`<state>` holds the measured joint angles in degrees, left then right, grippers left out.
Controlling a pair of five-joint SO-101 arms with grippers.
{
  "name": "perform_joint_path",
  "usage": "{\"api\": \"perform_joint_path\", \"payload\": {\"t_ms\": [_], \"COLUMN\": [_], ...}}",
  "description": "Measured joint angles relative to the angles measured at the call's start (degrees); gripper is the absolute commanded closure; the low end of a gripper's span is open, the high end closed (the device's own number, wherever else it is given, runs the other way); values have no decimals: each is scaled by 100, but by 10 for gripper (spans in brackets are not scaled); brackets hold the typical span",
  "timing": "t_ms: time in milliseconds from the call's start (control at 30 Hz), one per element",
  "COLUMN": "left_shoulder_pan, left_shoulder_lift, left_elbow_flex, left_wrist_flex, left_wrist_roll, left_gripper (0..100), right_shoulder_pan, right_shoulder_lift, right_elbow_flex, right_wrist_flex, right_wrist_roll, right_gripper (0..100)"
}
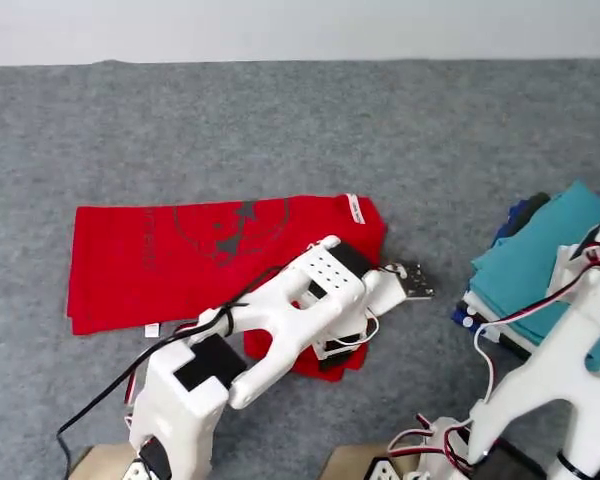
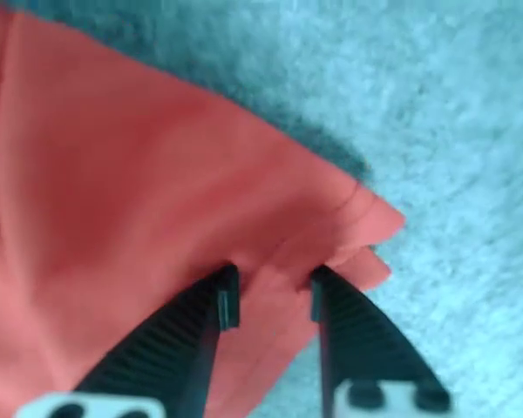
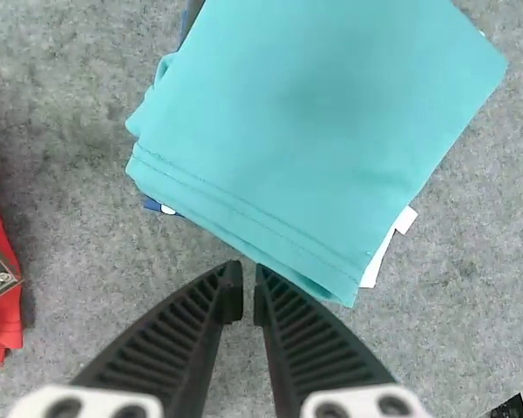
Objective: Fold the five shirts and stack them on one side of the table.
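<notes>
Straddling a corner of the red shirt (image 2: 113, 174), the left end effector (image 2: 272, 294), released.

Felt-covered robot workbench (image 1: 280, 120), plain wall (image 1: 280, 30)

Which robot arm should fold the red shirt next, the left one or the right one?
Left, most likely. The left gripper is open right at a corner of the red shirt. The right gripper sits shut beside the folded teal shirt, away from the red one.
</notes>
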<state>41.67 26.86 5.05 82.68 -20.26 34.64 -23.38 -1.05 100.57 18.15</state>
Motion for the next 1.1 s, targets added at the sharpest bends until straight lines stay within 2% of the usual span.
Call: {"api": "perform_joint_path", "payload": {"t_ms": [100,500,733,900,1100], "left_shoulder_pan": [62,53,-44,-273,-290], "left_shoulder_lift": [9,-501,-730,-730,-730], "left_elbow_flex": [-70,-167,-167,-167,-167], "left_wrist_flex": [0,422,527,527,431], "left_wrist_roll": [0,-70,-246,-237,-237], "left_gripper": [994,994,899,892,963], "right_shoulder_pan": [0,0,0,0,0], "right_shoulder_lift": [0,0,0,0,0], "right_elbow_flex": [0,0,0,0,0], "right_wrist_flex": [0,0,0,0,0], "right_wrist_roll": [0,0,0,0,0], "right_gripper": [963,963,963,963,963]}}
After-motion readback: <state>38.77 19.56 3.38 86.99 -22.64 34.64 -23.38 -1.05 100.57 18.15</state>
